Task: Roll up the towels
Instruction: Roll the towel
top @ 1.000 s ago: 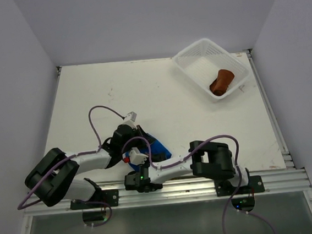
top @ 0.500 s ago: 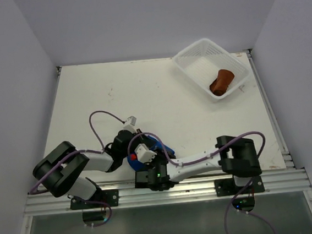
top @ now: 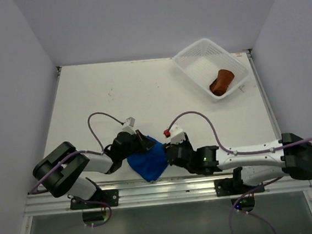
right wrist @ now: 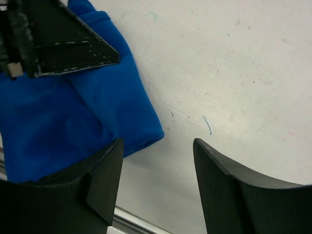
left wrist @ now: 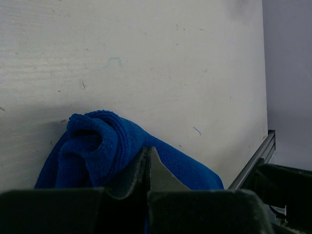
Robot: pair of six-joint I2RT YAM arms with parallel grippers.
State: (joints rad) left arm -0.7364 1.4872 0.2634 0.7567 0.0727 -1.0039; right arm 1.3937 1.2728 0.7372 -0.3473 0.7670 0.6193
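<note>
The blue towel lies bunched near the table's front edge, between the two grippers. In the left wrist view it is a thick fold around my left gripper, whose jaws are pressed together with no cloth showing between the tips. From above, the left gripper rests on the towel's far left side. My right gripper stands open just right of the towel. Its fingers straddle bare table at the blue towel's corner, the right gripper holding nothing. The rust-brown towel lies rolled in the basket.
The white mesh basket sits at the table's far right corner. An aluminium rail runs along the front edge, close under the blue towel. The table has white walls on three sides.
The right arm swung out from the left to the towel's right side and its gripper opened. The blue towel now lies lower and more spread out. The left gripper stayed shut.
</note>
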